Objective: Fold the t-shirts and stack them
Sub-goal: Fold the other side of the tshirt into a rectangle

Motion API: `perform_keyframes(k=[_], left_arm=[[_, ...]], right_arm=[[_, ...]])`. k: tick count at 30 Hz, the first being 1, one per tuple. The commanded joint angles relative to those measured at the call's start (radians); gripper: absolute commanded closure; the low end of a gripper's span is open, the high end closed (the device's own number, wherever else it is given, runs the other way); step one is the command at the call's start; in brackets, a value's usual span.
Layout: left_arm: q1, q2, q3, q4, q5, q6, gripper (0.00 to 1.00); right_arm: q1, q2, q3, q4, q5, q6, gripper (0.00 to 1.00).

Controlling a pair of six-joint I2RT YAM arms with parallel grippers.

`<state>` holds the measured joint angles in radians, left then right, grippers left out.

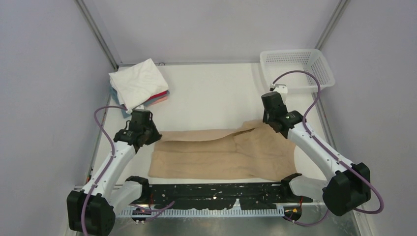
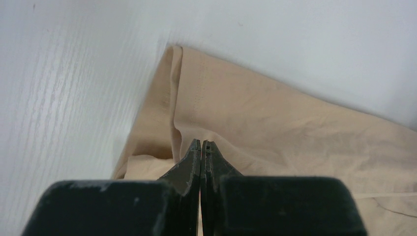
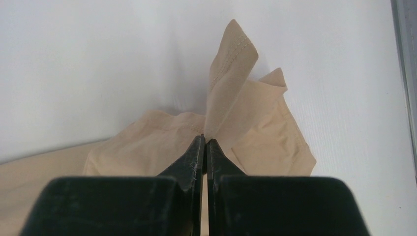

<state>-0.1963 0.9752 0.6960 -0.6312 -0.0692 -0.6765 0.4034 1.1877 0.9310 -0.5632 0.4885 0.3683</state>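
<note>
1. The tan t-shirt (image 1: 216, 157) lies along the near part of the table (image 1: 211, 93), long side running left to right. Its far edge is partly turned over and its right end is rumpled.
2. The right gripper (image 3: 204, 140) is clamped tight on the shirt's far-right end. In its wrist view a stitched flap of cloth stands up out of the tips.
3. The left gripper (image 2: 202, 145) sits at the far-left corner with its jaws pressed together. A crease runs into the tips, so it looks to be pinching cloth, though the bite itself is hidden.
4. I'd judge the step in hand to be a lengthwise fold, bringing the far edge toward the near one.
   - Both corners should rise together to the same height.
   - A slight outward pull would draw the slack out of that bunched right end.
   - The edge should then travel level and land along the middle of the shirt, short of the near edge.
5. The stack of folded shirts (image 1: 140, 83) waits in the far-left corner, well apart. It has white on top, with red and blue edges peeking out beneath.
6. A white mesh basket (image 1: 297, 69) stands in the far-right corner, beyond the right arm.
</note>
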Motion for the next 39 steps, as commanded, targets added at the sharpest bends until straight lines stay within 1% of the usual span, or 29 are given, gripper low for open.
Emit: perform_keyframes(k=[1, 6, 10, 14, 17, 19, 20, 21, 22, 23, 24, 25, 26, 27, 28, 29, 30, 32, 34, 35, 36, 37, 38, 39], left_arm=[[-0.002, -0.025, -0.007, -0.015, -0.023, -0.004, 1.00], [-0.002, -0.052, -0.020, -0.034, -0.025, 0.000, 1.00], [-0.002, -0.055, -0.048, -0.021, -0.014, 0.002, 1.00], [-0.002, -0.040, -0.090, 0.008, -0.014, -0.016, 1.00], [-0.002, -0.038, -0.110, -0.003, -0.043, -0.036, 1.00], [-0.002, -0.040, -0.120, -0.026, -0.064, -0.049, 1.00], [-0.002, -0.041, -0.124, -0.045, -0.082, -0.063, 1.00], [-0.002, -0.043, -0.124, -0.069, -0.095, -0.072, 0.86], [-0.002, -0.047, -0.123, -0.093, -0.108, -0.082, 0.64], [-0.003, -0.057, -0.120, -0.118, -0.121, -0.096, 0.53], [-0.002, -0.071, -0.119, -0.133, -0.125, -0.100, 0.44], [-0.002, -0.091, -0.117, -0.146, -0.129, -0.102, 0.32], [-0.002, -0.113, -0.112, -0.156, -0.137, -0.107, 0.18], [-0.002, -0.136, -0.104, -0.160, -0.143, -0.111, 0.06], [-0.002, -0.150, -0.092, -0.154, -0.141, -0.107, 0.01], [-0.002, -0.161, -0.079, -0.141, -0.127, -0.094, 0.01], [-0.003, -0.165, -0.067, -0.121, -0.100, -0.077, 0.00], [-0.002, -0.148, -0.042, -0.070, 0.002, -0.042, 0.00], [-0.003, -0.099, -0.036, 0.010, 0.096, -0.028, 0.00], [-0.005, -0.068, -0.035, 0.044, 0.141, -0.024, 0.00], [-0.010, -0.036, -0.032, 0.073, 0.176, -0.021, 0.00], [-0.017, 0.003, -0.029, 0.088, 0.195, -0.019, 0.00], [-0.024, 0.039, -0.023, 0.096, 0.200, -0.021, 0.00], [-0.030, 0.073, -0.019, 0.101, 0.206, -0.019, 0.00]], right_arm=[[0.024, -0.077, -0.036, -0.012, -0.034, 0.018, 0.93], [0.029, -0.125, -0.054, -0.057, -0.043, 0.009, 0.92], [0.036, -0.168, -0.103, -0.058, -0.087, 0.035, 0.92], [0.048, -0.191, -0.208, -0.016, -0.138, 0.110, 0.91], [0.058, -0.210, -0.261, -0.050, -0.121, 0.191, 0.88], [0.065, -0.244, -0.299, -0.107, -0.109, 0.252, 0.83], [0.066, -0.277, -0.315, -0.171, -0.089, 0.303, 0.72], [0.066, -0.298, -0.321, -0.205, -0.075, 0.329, 0.54], [0.067, -0.344, -0.331, -0.268, -0.074, 0.376, 0.47], [0.071, -0.407, -0.334, -0.290, -0.087, 0.388, 0.41], [0.072, -0.446, -0.343, -0.311, -0.099, 0.399, 0.39], [0.074, -0.524, -0.348, -0.307, -0.122, 0.393, 0.34], [0.075, -0.565, -0.362, -0.273, -0.134, 0.357, 0.29], [0.076, -0.634, -0.370, -0.244, -0.153, 0.334, 0.14], [0.075, -0.661, -0.384, -0.177, -0.160, 0.286, 0.06], [0.074, -0.691, -0.389, -0.141, -0.177, 0.266, 0.02], [0.074, -0.693, -0.395, -0.067, -0.185, 0.223, 0.03], [0.074, -0.658, -0.392, 0.034, -0.220, 0.176, 0.05], [0.074, -0.565, -0.371, 0.112, -0.274, 0.139, 0.05], [0.073, -0.481, -0.339, 0.136, -0.294, 0.131, 0.05], [0.070, -0.433, -0.318, 0.139, -0.292, 0.127, 0.05], [0.065, -0.343, -0.277, 0.131, -0.274, 0.123, 0.05], [0.049, -0.295, -0.256, 0.127, -0.265, 0.125, 0.05], [0.036, -0.208, -0.228, 0.127, -0.277, 0.123, 0.05]])
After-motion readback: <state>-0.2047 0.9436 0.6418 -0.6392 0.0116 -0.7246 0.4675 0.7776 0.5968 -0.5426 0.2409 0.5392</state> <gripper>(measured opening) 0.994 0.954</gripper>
